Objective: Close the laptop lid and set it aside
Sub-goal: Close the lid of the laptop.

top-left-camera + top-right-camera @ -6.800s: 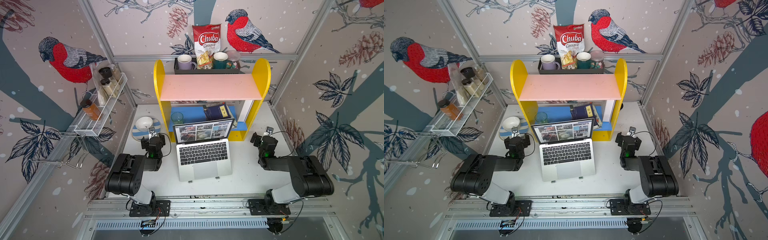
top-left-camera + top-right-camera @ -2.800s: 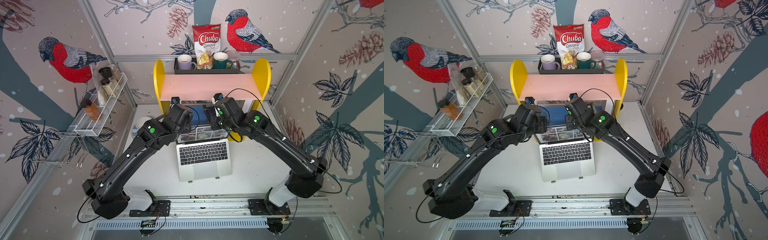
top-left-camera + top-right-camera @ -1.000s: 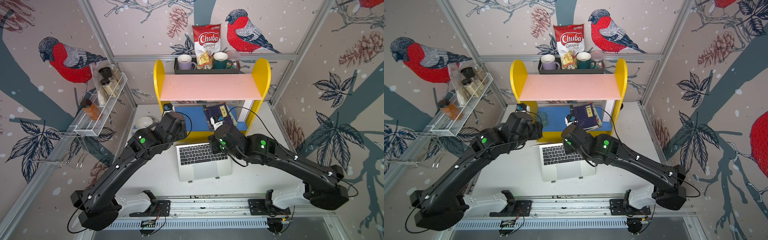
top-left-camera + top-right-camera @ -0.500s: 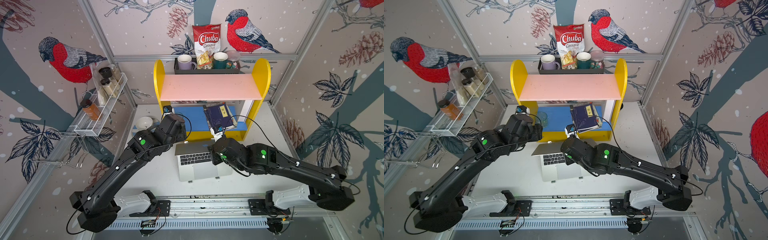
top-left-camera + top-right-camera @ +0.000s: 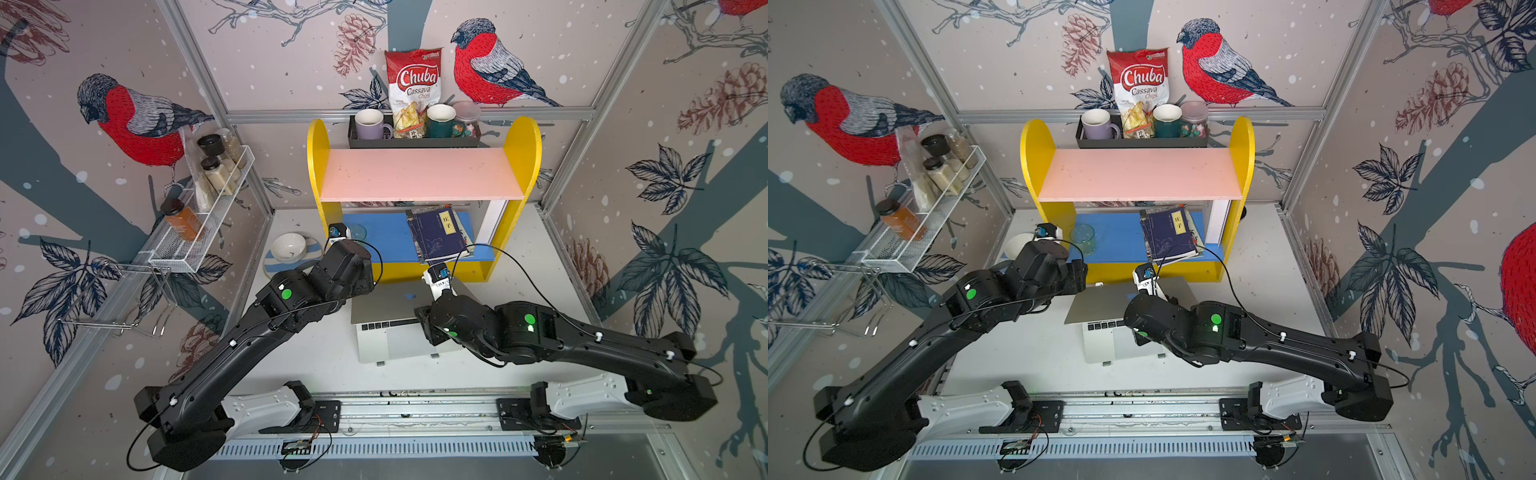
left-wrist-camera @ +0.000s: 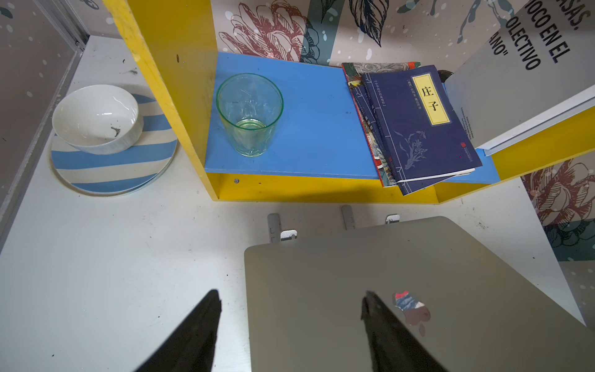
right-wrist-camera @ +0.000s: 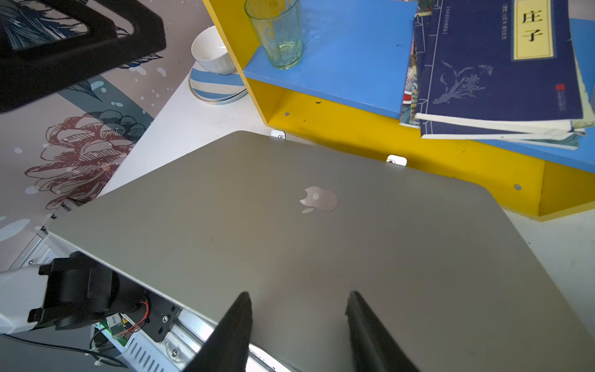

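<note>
The silver-grey laptop (image 5: 399, 345) sits on the white table in front of the yellow shelf. In both top views its base shows one row of black keys and the trackpad. The laptop lid (image 5: 384, 303) (image 5: 1100, 305) hangs low over the keyboard, logo side up, still slightly raised. My left gripper (image 6: 289, 296) is open at the lid's (image 6: 418, 283) side edge, one finger over the table and one over the lid. My right gripper (image 7: 297, 296) is open over the lid (image 7: 322, 241) near its free edge. Nothing is held. Both wrists hide their fingers in the top views.
Silver stand tabs (image 6: 288, 234) poke out behind the laptop. Just beyond is the yellow shelf (image 5: 424, 272), its blue board carrying a green glass (image 6: 249, 112) and dark blue books (image 6: 418, 122). A white bowl on a striped plate (image 5: 291, 249) sits back left.
The lid has swung down from upright to nearly flat, now covering most of the keyboard. My right gripper has gone from wide open to half open and come forward with the lid. The left arm moved up and sideways.
</note>
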Available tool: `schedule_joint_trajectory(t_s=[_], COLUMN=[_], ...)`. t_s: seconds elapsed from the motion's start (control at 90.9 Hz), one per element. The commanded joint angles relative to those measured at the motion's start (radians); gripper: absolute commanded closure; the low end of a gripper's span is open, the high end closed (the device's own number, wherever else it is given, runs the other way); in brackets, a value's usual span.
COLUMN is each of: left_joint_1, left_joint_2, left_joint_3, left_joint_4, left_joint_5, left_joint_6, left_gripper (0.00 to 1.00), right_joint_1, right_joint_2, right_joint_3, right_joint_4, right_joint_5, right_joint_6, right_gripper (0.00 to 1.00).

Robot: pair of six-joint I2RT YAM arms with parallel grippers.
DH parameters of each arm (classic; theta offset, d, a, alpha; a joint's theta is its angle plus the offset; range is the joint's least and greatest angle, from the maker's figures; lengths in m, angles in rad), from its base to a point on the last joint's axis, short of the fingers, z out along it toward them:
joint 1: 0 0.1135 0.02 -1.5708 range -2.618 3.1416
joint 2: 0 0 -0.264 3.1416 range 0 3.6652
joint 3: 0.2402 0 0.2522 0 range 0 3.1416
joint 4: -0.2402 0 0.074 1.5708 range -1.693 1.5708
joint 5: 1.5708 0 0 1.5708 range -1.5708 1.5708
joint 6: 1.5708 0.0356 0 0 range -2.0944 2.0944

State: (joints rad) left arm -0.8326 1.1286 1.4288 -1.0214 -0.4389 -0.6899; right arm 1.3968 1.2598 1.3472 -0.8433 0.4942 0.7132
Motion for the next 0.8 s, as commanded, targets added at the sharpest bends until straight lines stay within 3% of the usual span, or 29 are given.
schedule_joint_trajectory(t_s=[0.0, 0.792], left_joint_1=[-0.01, -0.033], left_joint_2=[-0.011, -0.066], left_joint_3=[-0.017, -0.108], left_joint_4=[0.026, 0.054], left_joint_5=[0.003, -0.001], left_joint_6=[-0.02, -0.051], left_gripper=[0.31, 0.31], right_joint_1=[0.014, 0.098], right_joint_2=[-0.002, 0.074], right_joint_3=[-0.02, -0.08], right_joint_4=[-0.016, -0.055], right_joint_5=[0.015, 0.073], right_joint_6=[0.043, 0.131], right_gripper=[0.47, 0.28])
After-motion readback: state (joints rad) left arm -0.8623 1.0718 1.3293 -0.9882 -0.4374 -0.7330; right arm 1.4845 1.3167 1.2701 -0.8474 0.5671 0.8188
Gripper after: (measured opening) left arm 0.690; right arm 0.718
